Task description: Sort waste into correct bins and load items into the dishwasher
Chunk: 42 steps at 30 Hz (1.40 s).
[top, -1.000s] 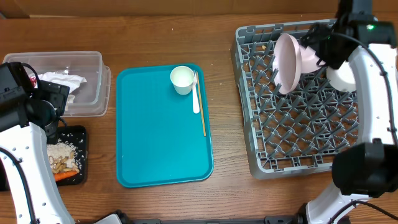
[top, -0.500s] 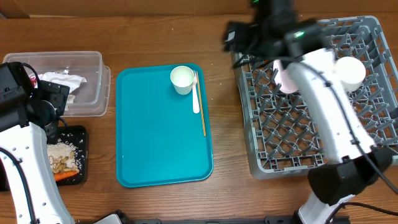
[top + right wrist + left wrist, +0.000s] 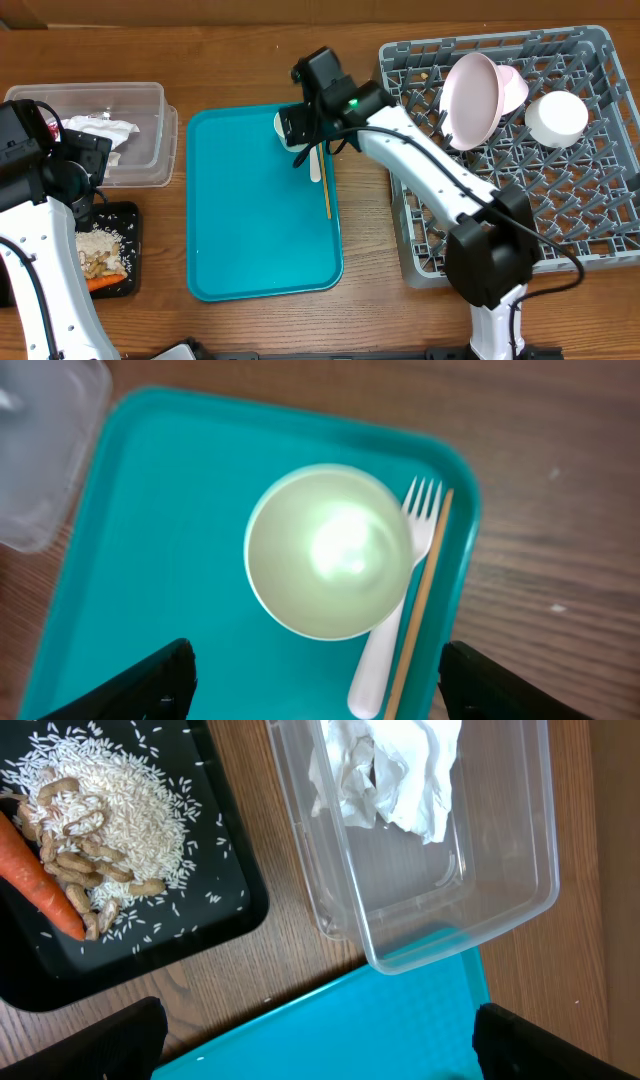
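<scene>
My right gripper (image 3: 300,140) (image 3: 315,695) is open and empty, hovering over the small white cup (image 3: 330,550) on the teal tray (image 3: 250,230). The cup is partly hidden under it in the overhead view (image 3: 283,124). A white fork (image 3: 316,166) (image 3: 395,630) lies just right of the cup. The pale-pink plate (image 3: 472,98) stands on edge in the grey dish rack (image 3: 490,210), with a white bowl (image 3: 557,118) beside it. My left gripper (image 3: 320,1060) is open and empty between the clear tub (image 3: 140,165) and the black tray (image 3: 132,222).
A thin wooden stick (image 3: 326,190) lies along the tray's right rim beside the fork. The clear tub holds crumpled white napkins (image 3: 390,770). The black tray holds rice, peanuts (image 3: 90,830) and an orange carrot stick (image 3: 40,880).
My right arm has swung left from the dish rack to above the cup on the teal tray, leaving the plate and bowl in the rack. The left arm has not moved.
</scene>
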Motion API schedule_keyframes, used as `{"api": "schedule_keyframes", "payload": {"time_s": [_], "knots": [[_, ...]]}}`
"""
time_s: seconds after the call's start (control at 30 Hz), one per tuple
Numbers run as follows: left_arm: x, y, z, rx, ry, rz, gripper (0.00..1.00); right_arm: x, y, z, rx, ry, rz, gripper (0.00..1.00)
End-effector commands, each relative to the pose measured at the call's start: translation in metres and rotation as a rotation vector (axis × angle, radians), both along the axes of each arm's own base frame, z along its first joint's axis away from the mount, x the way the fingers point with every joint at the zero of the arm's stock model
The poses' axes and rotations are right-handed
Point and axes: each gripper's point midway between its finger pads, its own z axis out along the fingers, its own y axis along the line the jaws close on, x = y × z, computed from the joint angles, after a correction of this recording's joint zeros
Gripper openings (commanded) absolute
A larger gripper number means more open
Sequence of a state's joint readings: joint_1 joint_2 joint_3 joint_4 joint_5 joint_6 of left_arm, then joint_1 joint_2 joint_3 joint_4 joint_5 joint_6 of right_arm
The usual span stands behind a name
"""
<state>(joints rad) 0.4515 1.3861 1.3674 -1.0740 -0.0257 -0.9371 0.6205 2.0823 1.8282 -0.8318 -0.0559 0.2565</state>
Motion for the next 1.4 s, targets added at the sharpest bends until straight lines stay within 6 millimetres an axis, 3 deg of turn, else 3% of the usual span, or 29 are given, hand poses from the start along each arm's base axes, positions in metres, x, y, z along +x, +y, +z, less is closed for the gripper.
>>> {"api": "schedule_keyframes", "payload": {"time_s": [0.0, 0.3, 0.4, 0.53, 0.57, 0.8, 0.97, 1.13, 1.37], "knots": [[0.001, -0.002, 0.000, -0.003, -0.004, 0.002, 1.00, -0.007, 0.010, -0.008, -0.001, 0.015, 0.021, 0.80], [0.001, -0.002, 0.000, -0.003, -0.003, 0.002, 1.00, -0.020, 0.025, -0.008, 0.003, 0.024, 0.059, 0.72], [0.001, -0.002, 0.000, -0.003, -0.003, 0.002, 1.00, -0.029, 0.041, -0.006, 0.041, 0.024, 0.146, 0.66], [0.001, -0.002, 0.000, -0.003, -0.004, 0.002, 1.00, -0.030, 0.054, -0.004, 0.014, -0.056, 0.260, 0.67], [0.001, -0.002, 0.000, -0.003, -0.004, 0.002, 1.00, -0.026, 0.056, -0.007, -0.003, -0.088, 0.295, 0.71], [0.001, -0.002, 0.000, -0.003, -0.004, 0.001, 1.00, -0.009, 0.049, -0.033, -0.120, -0.154, 0.343, 0.71], [0.001, -0.002, 0.000, -0.003, -0.004, 0.002, 1.00, -0.007, 0.051, -0.040, -0.123, -0.153, 0.347, 0.64], [0.001, -0.002, 0.000, -0.003, -0.004, 0.002, 1.00, -0.006, 0.048, -0.064, -0.174, -0.136, 0.378, 0.55], [0.001, -0.002, 0.000, -0.003, -0.003, 0.002, 1.00, 0.001, 0.041, -0.064, -0.220, -0.163, 0.351, 0.41]]}}
